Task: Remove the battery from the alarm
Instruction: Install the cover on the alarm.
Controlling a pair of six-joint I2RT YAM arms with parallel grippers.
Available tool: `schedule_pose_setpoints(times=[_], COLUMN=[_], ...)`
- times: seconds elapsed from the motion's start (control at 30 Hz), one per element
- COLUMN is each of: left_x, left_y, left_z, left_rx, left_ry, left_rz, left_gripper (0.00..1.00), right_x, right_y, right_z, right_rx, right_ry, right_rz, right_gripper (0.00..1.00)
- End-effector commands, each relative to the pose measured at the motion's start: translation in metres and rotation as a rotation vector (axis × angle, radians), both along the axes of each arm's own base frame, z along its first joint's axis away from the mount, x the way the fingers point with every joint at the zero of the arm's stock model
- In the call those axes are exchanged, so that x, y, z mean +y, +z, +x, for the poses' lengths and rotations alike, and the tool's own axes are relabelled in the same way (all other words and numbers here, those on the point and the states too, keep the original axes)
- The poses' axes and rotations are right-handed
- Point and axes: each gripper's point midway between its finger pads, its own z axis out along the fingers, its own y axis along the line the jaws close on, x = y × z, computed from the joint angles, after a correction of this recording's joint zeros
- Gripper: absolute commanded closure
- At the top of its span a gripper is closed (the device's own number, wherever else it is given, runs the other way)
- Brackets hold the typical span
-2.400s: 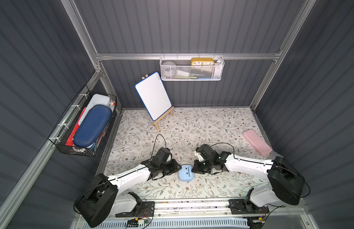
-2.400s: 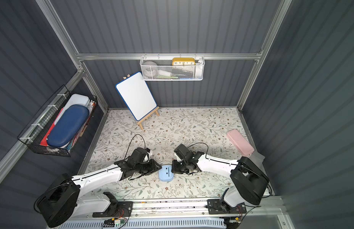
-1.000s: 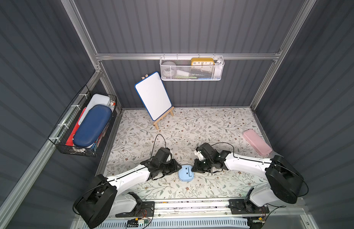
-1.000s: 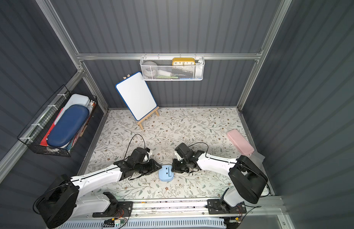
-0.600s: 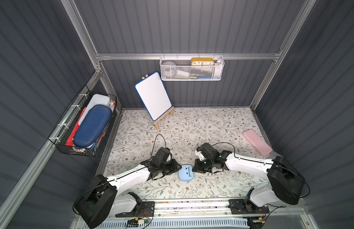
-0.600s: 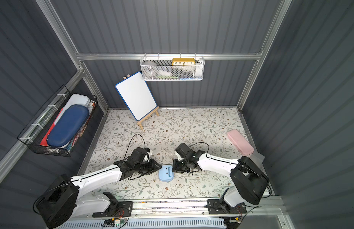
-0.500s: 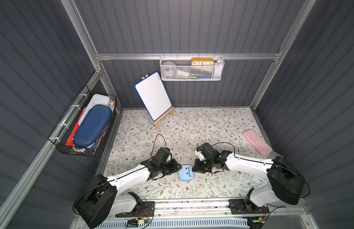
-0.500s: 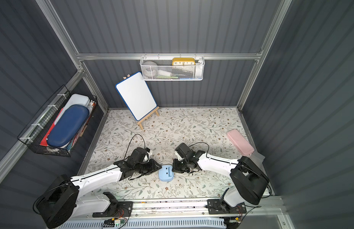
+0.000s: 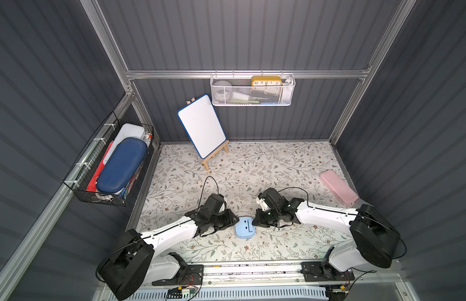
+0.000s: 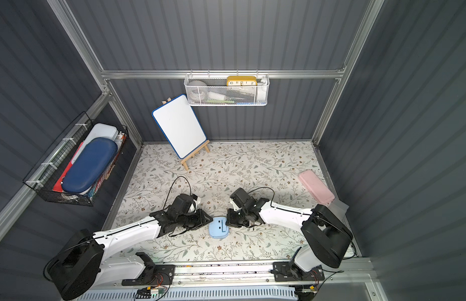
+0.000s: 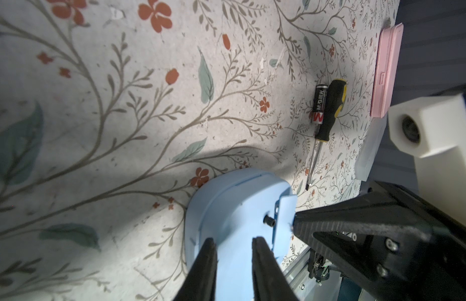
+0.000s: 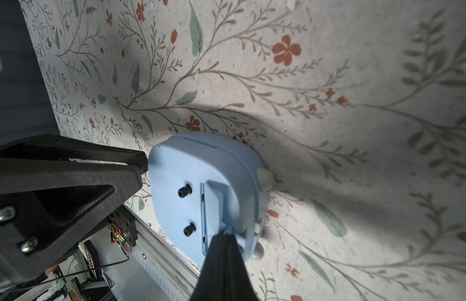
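Alarm (image 9: 244, 228) lay face down on the floral surface (image 9: 252, 166), near its front edge, and in both top views it sat directly between the two arms. Its pale-blue back faced up, showing two black knobs (image 12: 185, 192) and a long hatch (image 12: 213, 203) with one edge raised off the shell.

The left gripper (image 11: 234, 241) pointed in from the alarm's left side. Its jaws stood a little apart at the alarm's rim, with nothing held between the two fingers (image 11: 208, 260). The right gripper (image 12: 226, 235) pointed in from the opposite side, its jaws pressed together into a single tip. That tip touched the alarm's back at the end of the hatch.

The battery (image 11: 320, 104) was out of the alarm. In the left wrist view it lay on the surface, dark with a red band and a metal end. It was right alongside the handle of a black-and-yellow screwdriver (image 11: 332, 106) and well apart from the alarm. It could not be made out in the top views. A pink case (image 9: 336, 186) lay on the surface near the right wall, beyond the screwdriver
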Motion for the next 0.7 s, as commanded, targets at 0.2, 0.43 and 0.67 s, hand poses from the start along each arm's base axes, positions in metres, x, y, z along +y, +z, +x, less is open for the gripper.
schedule_pose_setpoints(times=[0.2,0.43,0.67], left_x=[-0.0015,-0.0019,-0.0010], left_y=[0.0059,0.0059,0.0051], left_z=[-0.0023,-0.0023,-0.0034], left_rx=[-0.026,-0.026,-0.025], left_ry=[-0.024,-0.025,-0.025], left_rz=[-0.006,-0.008,-0.007], left_gripper=[0.71,0.71,0.71], right_x=[-0.0042,-0.0026,0.0001], right_y=[-0.0026,-0.0049,-0.0061], right_z=[-0.0049,-0.0041,-0.0021], right_rx=[0.028,0.026,0.025], right_ry=[-0.004,-0.012,-0.012], right_rz=[-0.049,-0.054,-0.052], right_gripper=[1.00,1.00,1.00])
